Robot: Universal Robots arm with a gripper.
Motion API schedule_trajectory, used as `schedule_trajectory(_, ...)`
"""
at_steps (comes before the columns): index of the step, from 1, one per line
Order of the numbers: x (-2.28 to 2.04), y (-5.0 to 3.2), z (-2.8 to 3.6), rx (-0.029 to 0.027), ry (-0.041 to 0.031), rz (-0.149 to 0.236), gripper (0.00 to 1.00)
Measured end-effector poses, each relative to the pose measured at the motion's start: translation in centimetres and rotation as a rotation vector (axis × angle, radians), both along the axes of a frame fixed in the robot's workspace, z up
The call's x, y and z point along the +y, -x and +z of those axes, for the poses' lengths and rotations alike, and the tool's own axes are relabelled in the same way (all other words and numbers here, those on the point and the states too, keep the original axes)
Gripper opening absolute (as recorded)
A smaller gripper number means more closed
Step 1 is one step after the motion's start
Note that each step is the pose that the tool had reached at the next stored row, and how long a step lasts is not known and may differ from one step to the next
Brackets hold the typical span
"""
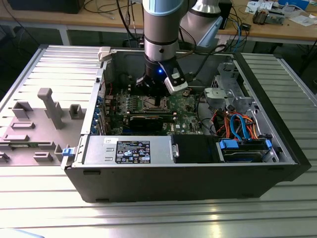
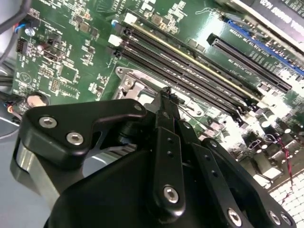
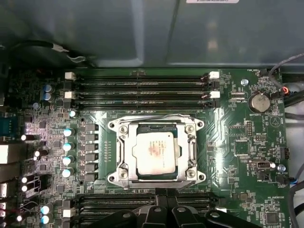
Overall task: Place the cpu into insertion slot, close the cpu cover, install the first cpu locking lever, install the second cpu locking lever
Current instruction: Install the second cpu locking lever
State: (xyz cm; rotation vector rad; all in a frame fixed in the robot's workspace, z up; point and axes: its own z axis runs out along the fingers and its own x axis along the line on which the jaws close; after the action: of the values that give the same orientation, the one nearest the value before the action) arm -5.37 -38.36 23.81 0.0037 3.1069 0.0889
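Note:
The cpu (image 3: 156, 151) lies flat in the insertion slot, its grey-silver face showing through the window of the cpu cover (image 3: 124, 124), which is folded down around it. Thin metal lever rods run along the socket's sides (image 3: 193, 145); I cannot tell whether they are latched. My gripper (image 3: 166, 191) hovers just beside the socket's edge, near the memory slots, fingers pressed together with nothing between them. In the second wrist view the gripper (image 2: 166, 91) tapers to a closed tip above the socket's corner. In the exterior view the gripper (image 1: 151, 91) stands right above the socket (image 1: 152, 103).
The motherboard (image 3: 237, 142) lies in an open computer case (image 1: 198, 178) on a ribbed metal table. Memory slots (image 3: 142, 90) flank the socket on two sides. A drive cage with orange and blue cables (image 1: 237, 124) is at the exterior view's right; a grey fixture (image 1: 47, 116) at its left.

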Motion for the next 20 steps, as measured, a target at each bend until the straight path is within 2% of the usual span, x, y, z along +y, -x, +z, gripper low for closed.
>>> schedule_trajectory(3,-0.14,0.05,0.0,0.0025,-0.0021,0.007,0.11)
schedule_trajectory(6,-0.3,0.07,0.01,0.0039,-0.012,0.006,0.11)
schedule_trajectory(11,-0.44,0.37,0.01,0.004,-0.0122,0.006,0.11)
schedule_trajectory(15,-0.46,1.03,0.0,0.004,-0.0122,0.007,0.11)
schedule_trajectory(17,-0.49,1.67,-0.01,0.004,-0.0122,0.008,0.11)
schedule_trajectory(20,-0.86,2.36,-0.02,0.004,-0.0147,0.011,0.11)
